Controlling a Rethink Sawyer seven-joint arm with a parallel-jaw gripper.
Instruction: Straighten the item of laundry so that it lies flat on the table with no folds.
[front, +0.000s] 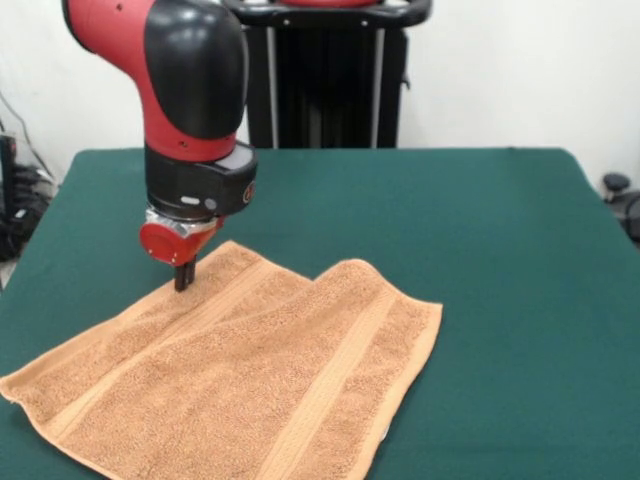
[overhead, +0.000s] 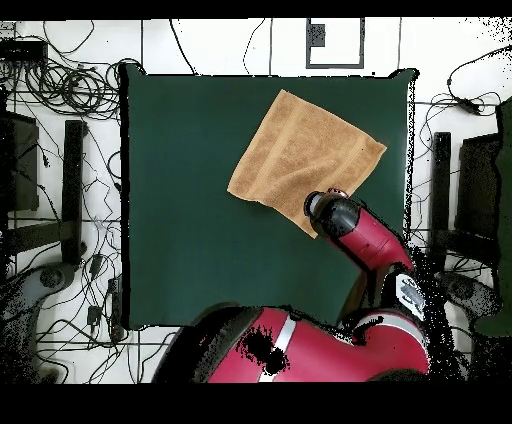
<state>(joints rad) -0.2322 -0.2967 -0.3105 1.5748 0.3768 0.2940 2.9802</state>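
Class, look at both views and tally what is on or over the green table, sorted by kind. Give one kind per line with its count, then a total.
Towels: 1, the towel spread on the table.
Robot arms: 1, the arm, its hand down at the towel's far edge.
Total: 2

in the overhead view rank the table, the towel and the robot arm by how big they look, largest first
1. table, clearly largest.
2. robot arm, though it sits nearer the camera, so its rank over the towel is unsure.
3. towel.
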